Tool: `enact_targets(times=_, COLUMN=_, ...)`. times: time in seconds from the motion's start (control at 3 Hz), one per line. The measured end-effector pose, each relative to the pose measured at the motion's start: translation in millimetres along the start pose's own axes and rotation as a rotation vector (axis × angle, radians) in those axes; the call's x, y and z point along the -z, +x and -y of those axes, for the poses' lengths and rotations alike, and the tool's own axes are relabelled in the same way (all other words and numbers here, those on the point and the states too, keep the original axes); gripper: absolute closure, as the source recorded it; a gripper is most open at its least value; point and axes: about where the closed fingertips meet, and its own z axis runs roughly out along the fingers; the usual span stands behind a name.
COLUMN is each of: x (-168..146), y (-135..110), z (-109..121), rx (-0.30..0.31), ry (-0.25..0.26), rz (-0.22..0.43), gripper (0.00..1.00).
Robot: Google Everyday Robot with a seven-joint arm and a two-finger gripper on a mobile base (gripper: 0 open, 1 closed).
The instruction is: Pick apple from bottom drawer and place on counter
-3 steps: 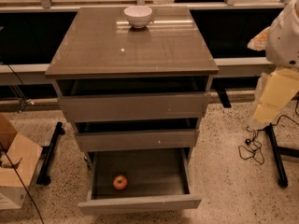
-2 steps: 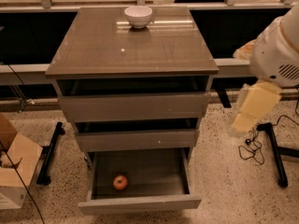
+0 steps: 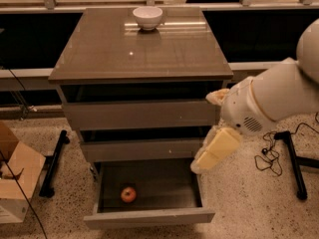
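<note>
Risks, left to right:

- Box [image 3: 17,178]: stands on the floor well left of the cabinet, away from the arm's side; it is unlikely to interfere.
- Apple [image 3: 128,194]: lies loose on the floor of the bottom drawer [image 3: 149,217], left of centre and near the front wall. It is round, so an off-centre contact would probably roll it toward the left or rear wall.
- Drawers: the two upper fronts overhang the rear of the open tray. A steep or late descent could strike the middle front.
- Bowl [image 3: 147,17]: sits at the rear centre of the counter [image 3: 139,49]. A placement aimed too far back could knock it. The glossy top may also let the apple roll after release.
- Gripper [image 3: 215,151]: hangs beside the cabinet's right edge, above the drawer's right wall and well apart from the apple. It is open. A direct leftward sweep could catch that wall.

Count: one box, one apple, three drawers, one bowl, one counter, one gripper.
</note>
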Motion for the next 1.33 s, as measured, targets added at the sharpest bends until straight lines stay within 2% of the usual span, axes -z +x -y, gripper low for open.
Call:
enact_targets(times=0.33, x=-9, y=-7, z=-4, rx=-0.017, ry=-0.014, rz=0.045, gripper=0.00)
enact_targets(times=0.67, x=-9, y=-7, z=-4, rx=-0.017, ry=-0.013, rz=0.044, gripper=0.00)
enact_targets(times=1.0, x=-27, y=-2, z=-4, rx=-0.041, ry=-0.001, rz=0.058, gripper=0.00)
enact_targets(times=1.33, x=-86, y=13, z=-6, rx=-0.107, ry=-0.017, rz=0.154, gripper=0.00)
